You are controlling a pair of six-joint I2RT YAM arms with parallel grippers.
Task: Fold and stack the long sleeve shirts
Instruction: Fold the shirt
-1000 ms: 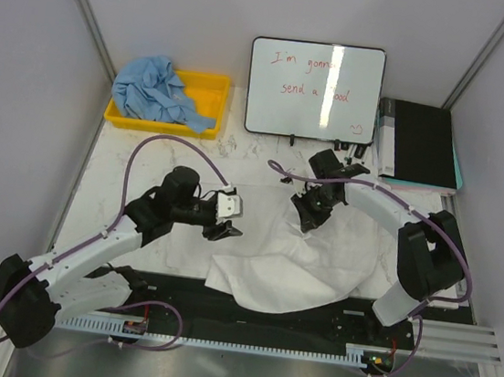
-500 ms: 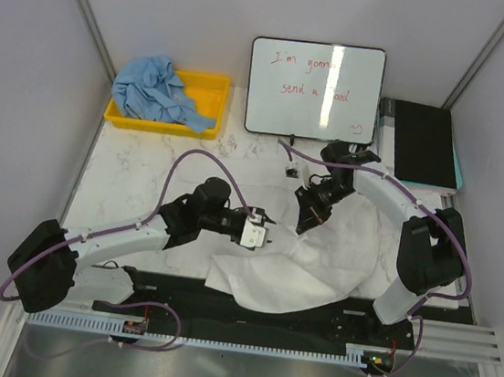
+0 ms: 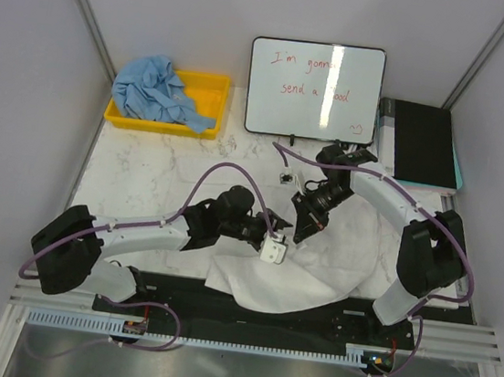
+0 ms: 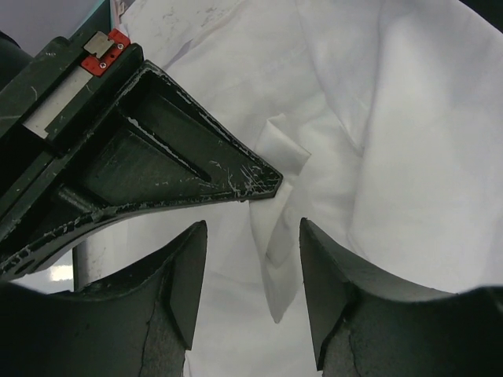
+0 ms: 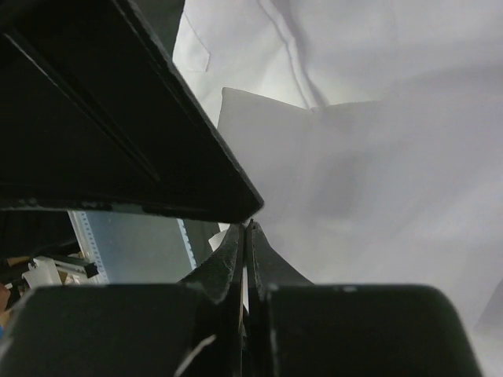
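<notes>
I count two shirts, two arms, one bin, one whiteboard and one black folder.

Nearest me, the white shirt (image 3: pixel 324 273) lies crumpled on the worktop (image 3: pixel 134 174), right of centre. Its near edge hangs over the dark strip at the front. Its long axis runs roughly from near left to far right, and I cannot tell which way the collar points.

My left arm stretches low from its near-left base towards the centre. The left tool (image 3: pixel 274 249) sits at the shirt's left edge. Its fingers stand apart, with wrinkled white cloth showing through the gap below, nothing gripped.

My right arm rises from the near-right base, bends at the far side and angles back, pointing near-left. The right tool (image 3: pixel 303 233) is on the shirt's far-left part, just beyond the left tool. It is closed, with a thin sliver of white cloth pinched between its fingers.

Farther off, the light blue shirt (image 3: pixel 153 92) is bunched in the yellow bin (image 3: pixel 211 101) at far left, spilling over its left rim. The whiteboard (image 3: pixel 315 90) stands at far centre and the black folder (image 3: pixel 423 141) lies at far right.
</notes>
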